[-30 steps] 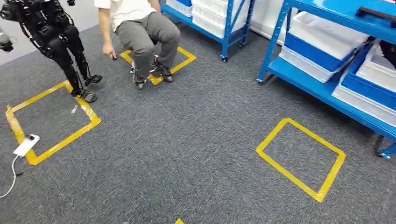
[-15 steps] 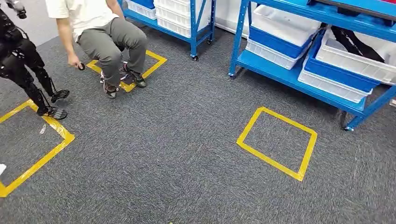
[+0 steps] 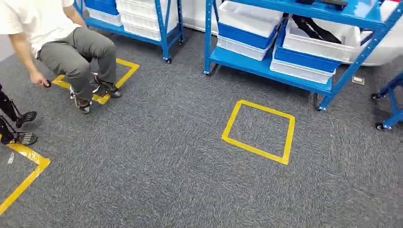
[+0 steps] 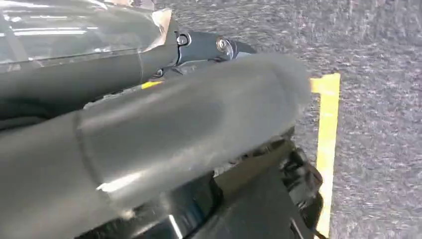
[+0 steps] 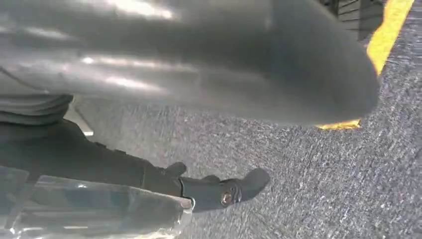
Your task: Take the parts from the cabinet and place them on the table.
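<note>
A blue rack (image 3: 260, 65) stands at the far side of the carpet and carries white and blue bins (image 3: 247, 21). Long black parts (image 3: 311, 27) lie in one white bin (image 3: 335, 37) on its lower shelf. My left hand (image 4: 199, 114) hangs over the carpet, its grey thumb and dark fingers apart and holding nothing. My right hand (image 5: 199, 74) hangs the same way, with bare carpet showing between thumb and fingers.
A yellow tape square (image 3: 259, 130) marks the floor in front of the rack. A person (image 3: 71, 47) sits at the far left beside a second blue rack (image 3: 142, 21). Dark legs of another robot (image 3: 14, 126) stand at the left edge. A blue wheeled frame (image 3: 389, 107) is at the right.
The camera has swung right: the whole scene has slid left, bringing the rack and the tape square toward the centre. The person stays seated.
</note>
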`<action>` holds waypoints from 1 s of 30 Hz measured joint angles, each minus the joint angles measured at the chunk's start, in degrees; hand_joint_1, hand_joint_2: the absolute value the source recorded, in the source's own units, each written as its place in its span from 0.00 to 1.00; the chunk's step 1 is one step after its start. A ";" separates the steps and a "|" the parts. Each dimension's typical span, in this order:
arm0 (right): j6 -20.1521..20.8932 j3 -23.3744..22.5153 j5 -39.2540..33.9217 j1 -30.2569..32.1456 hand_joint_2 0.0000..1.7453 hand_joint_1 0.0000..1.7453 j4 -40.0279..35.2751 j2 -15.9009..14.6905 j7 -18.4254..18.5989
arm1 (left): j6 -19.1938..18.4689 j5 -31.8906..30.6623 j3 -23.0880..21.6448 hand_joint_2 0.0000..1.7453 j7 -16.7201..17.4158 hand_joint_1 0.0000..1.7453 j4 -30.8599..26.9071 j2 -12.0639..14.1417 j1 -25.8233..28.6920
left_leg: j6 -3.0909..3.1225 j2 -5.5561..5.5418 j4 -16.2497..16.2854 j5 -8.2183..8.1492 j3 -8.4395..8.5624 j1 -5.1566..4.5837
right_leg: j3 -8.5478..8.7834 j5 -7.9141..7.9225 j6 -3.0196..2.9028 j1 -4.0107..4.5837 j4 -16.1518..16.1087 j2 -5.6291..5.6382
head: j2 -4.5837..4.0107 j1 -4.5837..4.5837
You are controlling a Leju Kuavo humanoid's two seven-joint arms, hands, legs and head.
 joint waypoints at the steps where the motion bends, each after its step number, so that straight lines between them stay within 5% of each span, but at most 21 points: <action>1: 0.00 -0.15 0.00 0.14 0.00 0.00 0.02 0.04 -0.02 | -0.02 0.00 0.04 0.00 -0.02 0.00 0.00 0.02 -0.03 | -0.15 0.58 0.23 -0.16 0.18 0.03 | 0.00 -0.15 -0.10 -0.09 0.09 0.78 | 0.00 0.00; 2: 0.00 -0.44 0.00 0.20 0.00 0.00 0.04 0.11 -0.09 | -0.02 0.00 0.06 0.00 -0.02 0.00 0.00 0.02 -0.05 | -0.32 1.10 0.45 -0.31 0.18 0.27 | 0.13 -0.09 -0.37 -0.80 0.11 1.59 | 0.00 -0.08; 3: 0.00 -0.61 0.02 0.32 0.00 0.00 0.04 0.31 -0.18 | -0.04 0.00 0.09 0.00 -0.02 0.00 0.00 0.04 -0.07 | -0.90 -1.17 1.32 -1.23 0.03 0.72 | 0.55 0.02 -0.51 -0.97 0.10 2.08 | 0.00 0.03; 4: -0.04 -0.70 0.15 0.27 0.00 0.00 0.04 0.24 -0.20 | -0.02 0.00 0.15 0.00 -0.02 0.00 0.00 0.09 -0.04 | -1.32 -4.57 3.90 -3.64 -0.99 0.95 | 0.37 0.44 -1.15 -0.98 0.14 2.51 | -0.02 -0.13; 5: -0.09 -0.72 0.35 0.21 0.00 0.00 0.04 0.26 -0.22 | -0.06 -0.11 0.19 0.00 -0.02 0.00 0.00 0.09 0.06 | -1.61 -6.32 8.15 -6.46 -2.82 1.07 | 0.15 0.56 -1.30 -0.98 0.15 3.23 | 0.00 -0.11; 7: -0.20 -0.79 0.52 0.26 0.00 0.00 0.04 0.46 -0.22 | -0.13 -0.15 0.22 0.00 -0.02 0.00 0.00 0.11 0.34 | -1.86 -7.14 16.56 -10.05 -6.59 1.20 | -0.13 0.70 -1.45 -0.93 0.21 4.76 | 0.00 -0.13; 9: -0.33 -0.88 0.81 0.57 0.00 0.00 0.07 0.55 -0.15 | -0.20 -0.24 0.22 0.00 -0.02 0.00 0.00 0.09 0.42 | -1.75 -7.26 16.68 -8.30 -6.82 1.33 | -0.04 0.71 -1.42 -0.98 0.26 6.29 | 0.00 -0.13; 11: -0.37 -0.90 1.05 0.62 0.00 0.00 0.07 0.72 -0.09 | -0.37 -0.24 0.22 0.00 -0.09 0.00 0.00 0.11 0.38 | -1.68 -8.19 7.17 -2.35 -2.41 1.72 | 0.23 0.73 -1.33 -1.17 0.35 8.14 | 0.00 -0.11; 12: -0.42 -0.87 1.14 0.58 0.00 0.00 0.07 0.74 -0.07 | -0.50 -0.24 0.24 0.00 -0.09 0.00 0.00 0.13 0.38 | -1.75 -10.49 2.37 -0.25 -0.30 2.15 | 0.17 0.77 -1.21 -1.18 0.38 8.96 | 0.00 -0.15; 13: -0.54 -0.90 1.22 0.44 0.00 0.00 0.07 0.74 -0.02 | -0.70 -0.26 0.26 0.00 -0.09 0.00 0.11 0.13 0.42 | -1.95 -14.17 1.24 -1.20 0.19 2.36 | -0.11 0.97 -0.83 -0.77 0.51 9.56 | -0.02 -0.06; 15: -0.83 -0.90 1.49 0.25 0.00 0.00 0.07 0.74 0.13 | -0.70 -0.26 0.26 0.00 -0.11 0.00 0.11 0.15 0.31 | -1.43 -12.80 1.22 -0.98 -0.19 1.95 | -1.22 1.47 0.26 -0.77 0.33 11.01 | 0.00 -0.06; 17: -0.90 -0.92 1.57 0.69 0.00 0.00 0.07 0.70 0.28 | -0.70 -0.28 0.28 0.00 -0.11 0.00 0.11 0.15 0.30 | -0.28 -11.15 0.81 -0.43 -0.19 1.59 | -2.18 2.04 1.41 -0.76 -0.20 12.68 | 0.00 -0.08; 18: -0.92 -0.96 1.57 0.66 0.00 0.00 0.09 0.57 0.31 | -0.70 -0.28 0.28 0.00 -0.13 0.00 0.11 0.07 0.15 | 0.48 -10.00 0.24 0.09 -0.23 1.79 | -2.31 1.58 1.44 -1.05 0.59 11.36 | 0.00 0.00; 20: -0.92 -0.96 1.73 0.59 0.00 0.00 0.11 0.79 0.37 | -0.70 -0.35 0.30 0.00 -0.20 0.00 0.11 0.04 0.17 | 1.31 -8.31 0.06 0.25 -0.48 1.40 | -5.66 -2.21 0.50 -0.52 7.07 5.47 | 0.00 0.48; 22: -0.94 -0.96 1.88 0.46 0.00 0.00 0.11 0.79 0.37 | -0.70 -0.44 0.31 0.00 -0.20 0.00 0.11 0.09 0.39 | 1.54 -6.09 0.09 0.28 -0.75 0.88 | -9.94 -6.18 0.15 -0.45 16.67 4.20 | 0.00 0.42; 23: -0.92 -0.98 1.90 0.57 0.00 0.00 0.11 0.79 0.37 | -0.70 -0.50 0.31 0.00 -0.18 0.00 0.11 0.09 0.38 | 1.64 -5.14 0.12 0.32 -0.85 0.65 | -10.66 -6.79 0.44 -0.44 19.11 4.13 | 0.00 0.51; 24: -0.92 -0.98 1.90 0.75 0.00 0.00 0.11 0.76 0.37 | -0.70 -0.63 0.31 0.00 -0.20 0.00 0.11 0.09 0.37 | 1.66 -4.35 0.13 0.32 -0.88 0.49 | -9.91 -6.32 0.70 -0.43 18.38 4.07 | 0.00 0.42; 26: -0.94 -1.01 1.97 0.91 0.00 0.00 0.13 0.76 0.37 | -0.70 -0.79 0.31 0.00 -0.24 0.00 0.11 0.07 0.32 | 1.65 -2.82 0.13 0.32 -0.77 0.23 | -3.86 -3.25 1.36 -0.31 8.93 3.09 | 0.00 0.53; 27: -0.96 -1.01 2.01 0.82 0.00 0.00 0.11 0.72 0.37 | -0.72 -0.87 0.31 0.00 -0.33 0.00 0.11 0.00 0.27 | 1.63 -2.22 0.16 0.30 -0.63 0.09 | -0.43 -1.88 1.28 -0.15 3.33 1.17 | -0.02 0.46; 28: -0.98 -1.01 2.05 0.62 0.00 0.00 0.11 0.72 0.37 | -0.72 -0.94 0.31 0.00 -0.39 0.00 0.11 -0.02 0.25 | 1.56 -1.65 0.17 0.27 -0.53 -0.17 | 1.41 -1.60 0.46 0.38 -0.15 -1.94 | 0.00 0.53; 30: -1.01 -1.01 2.14 0.31 0.00 0.00 0.11 0.70 0.37 | -0.77 -1.09 0.31 0.00 -0.54 0.00 0.11 0.02 0.25 | 1.00 -0.53 0.35 -0.11 -0.46 -0.57 | 0.87 -0.77 -0.04 0.70 -0.21 -0.94 | 0.00 0.26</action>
